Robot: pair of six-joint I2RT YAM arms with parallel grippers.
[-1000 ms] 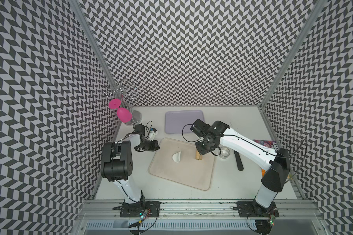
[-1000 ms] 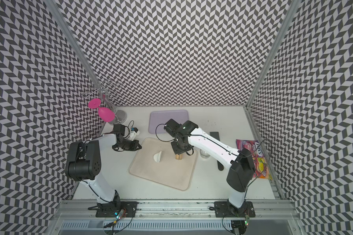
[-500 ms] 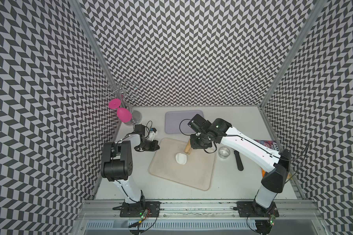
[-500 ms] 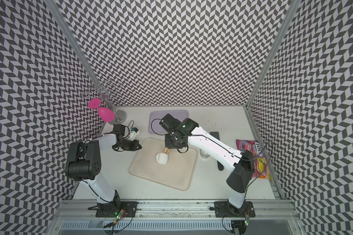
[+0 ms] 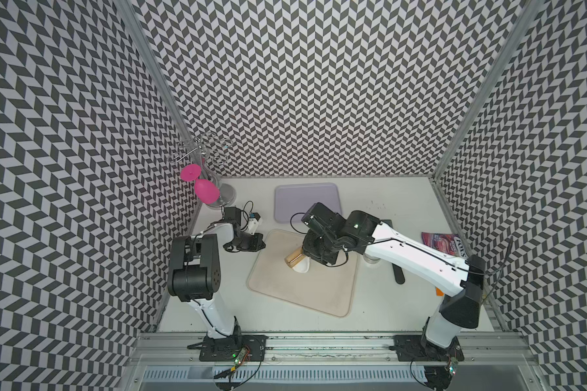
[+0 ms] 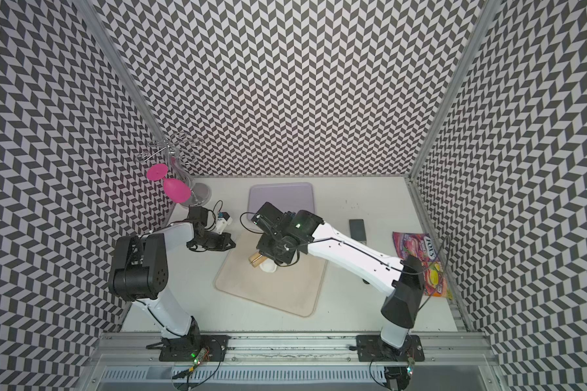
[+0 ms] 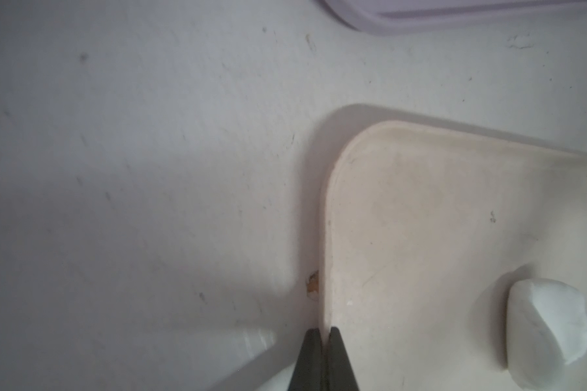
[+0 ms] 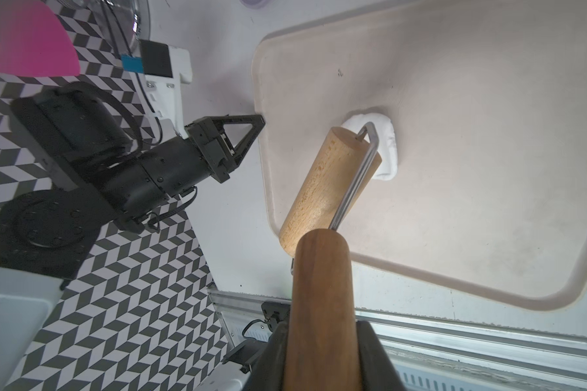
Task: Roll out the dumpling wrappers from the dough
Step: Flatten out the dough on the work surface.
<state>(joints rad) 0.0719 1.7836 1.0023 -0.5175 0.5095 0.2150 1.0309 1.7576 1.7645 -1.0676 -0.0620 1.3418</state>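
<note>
The right gripper point(image 8: 321, 352) is closed around the dark wooden handle of the rolling pin point(image 8: 326, 179), and the pale roller points down to the beige tray point(image 5: 305, 298). The dough point(image 7: 549, 325) is a thick white lump. It lies on the tray, about in the middle and a little to the far side. In the right wrist view, only one end of the roller covers the dough, and the rest of the roller is over bare tray on the left side of the lump. Both top views show the same: the roller is at the left edge of the lump, and the white part looks out on its right side.

The left gripper point(image 7: 323, 355) is closed, with its two tips together at the left edge of the tray, near the far left corner. I cannot tell if the tips pinch the rim or only press beside it.

The step in hand seems to be the flattening of the lump, and nothing flat and round has been made yet. To do it well, I think the middle of the roller should come over the lump, not its end (an end pressing alone will probably make a wedge, thick on one side). The roller should be level with the tray, and the push should be slow and even, across the whole lump. The tray may slide on the white table point(image 5: 251, 321) under such a push, so the left gripper is best left where it is. Soft dough may also stick to the wood and lift with it.
</note>
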